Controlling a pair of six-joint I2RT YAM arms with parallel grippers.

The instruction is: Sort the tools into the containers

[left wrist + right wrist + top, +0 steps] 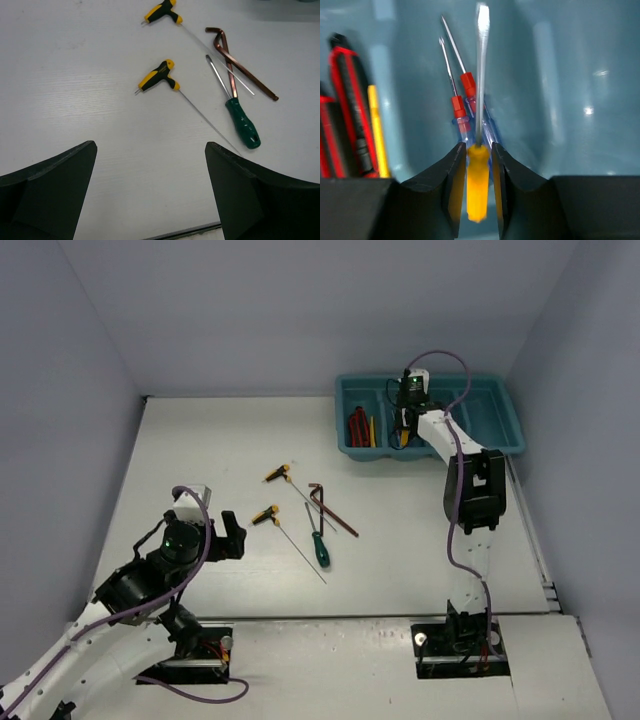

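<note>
Well, the right gripper (478, 150) is clamped on the yellow-handled screwdriver (478, 192), blade pointing ahead, over a compartment of the teal tray (570, 100) where two red-collared screwdrivers (461, 107) lie. Let go crooked, it could ride up on those or prop against a divider (the slot is narrow). The left gripper (150, 150) hangs spread wide over open table (75, 75), T-handles (157, 76) ahead.

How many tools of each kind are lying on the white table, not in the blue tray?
Yellow-black T-handles: 2
Green screwdriver: 1
Bent hex keys: 2
Total: 5
</note>
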